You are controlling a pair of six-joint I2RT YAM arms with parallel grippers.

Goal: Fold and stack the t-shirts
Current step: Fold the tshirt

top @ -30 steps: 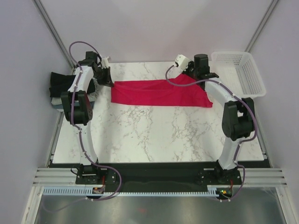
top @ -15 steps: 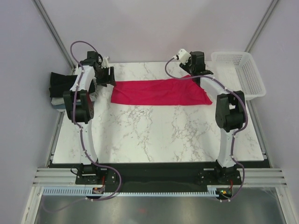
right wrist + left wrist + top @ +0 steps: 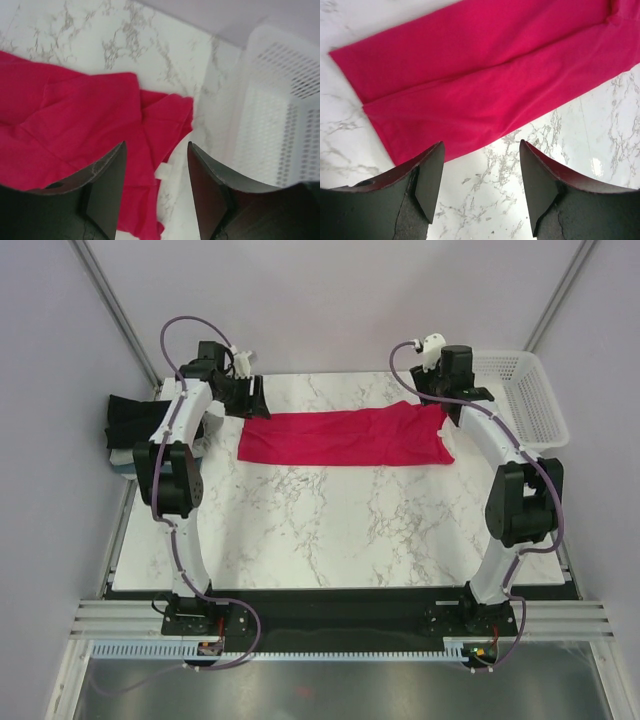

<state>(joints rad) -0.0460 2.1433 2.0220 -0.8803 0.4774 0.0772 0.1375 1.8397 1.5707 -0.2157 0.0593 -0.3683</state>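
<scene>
The crimson-red t-shirt (image 3: 345, 438) lies flat as a long folded band across the far part of the marble table (image 3: 330, 520). My left gripper (image 3: 252, 397) hovers open just off the band's left end; in the left wrist view its jaws (image 3: 481, 150) stand apart over bare marble, beside the red cloth (image 3: 485, 75). My right gripper (image 3: 462, 395) is open above the band's right end. In the right wrist view nothing sits between its jaws (image 3: 156, 150), and the crumpled red edge (image 3: 75, 125) with a white tag (image 3: 164, 172) lies below. Folded t-shirts, black on top (image 3: 130, 420), are stacked on the table's left edge.
A white plastic mesh basket (image 3: 520, 390) stands at the far right corner, close beside my right gripper, and fills the right side of the right wrist view (image 3: 280, 115). Pale walls close in the back and both sides.
Both grippers went from shut to open and let go of the red shirt's ends. Both arms rose and moved to the right; the shirt now lies still.
</scene>
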